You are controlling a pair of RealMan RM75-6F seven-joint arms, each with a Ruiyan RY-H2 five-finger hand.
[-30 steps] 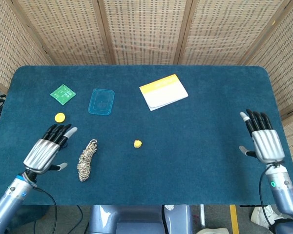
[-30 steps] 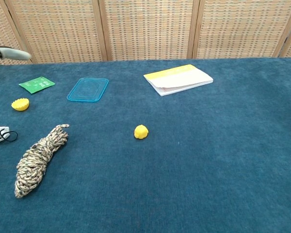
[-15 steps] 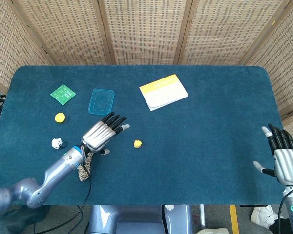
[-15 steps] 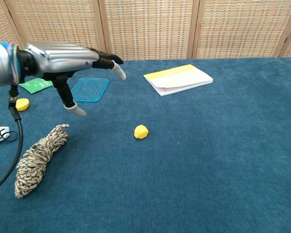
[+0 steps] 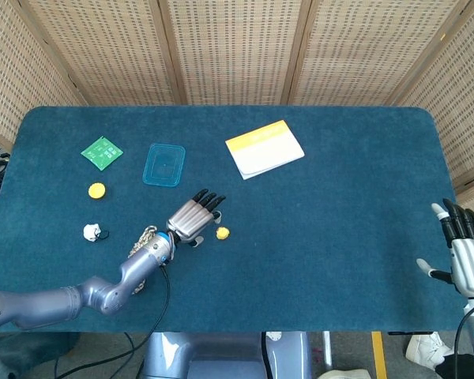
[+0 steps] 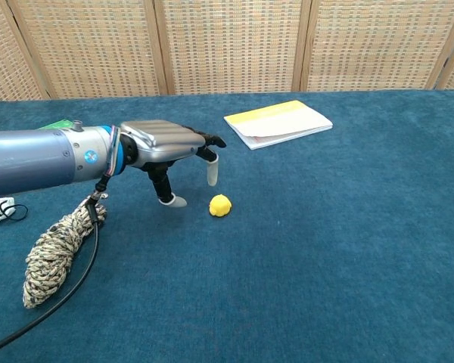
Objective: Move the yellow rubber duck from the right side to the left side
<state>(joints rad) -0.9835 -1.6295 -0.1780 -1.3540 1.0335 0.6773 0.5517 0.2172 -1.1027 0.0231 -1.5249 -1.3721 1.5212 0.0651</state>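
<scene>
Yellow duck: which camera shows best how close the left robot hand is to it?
Chest view: the yellow duck sits large and unobstructed, a clear gap from the left robot hand. In the head view the duck is tiny, nearly against the hand.

Yellow duck (image 6: 220, 205), blue tablecloth (image 6: 348, 249)

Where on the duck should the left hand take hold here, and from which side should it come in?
Probably a pinch across the body of the duck, coming from above and from its left. It is a small rounded lump alone on the cloth, with no handle visible. The left hand hovers just beside it, fingers pointing down and apart, not touching it.
</scene>
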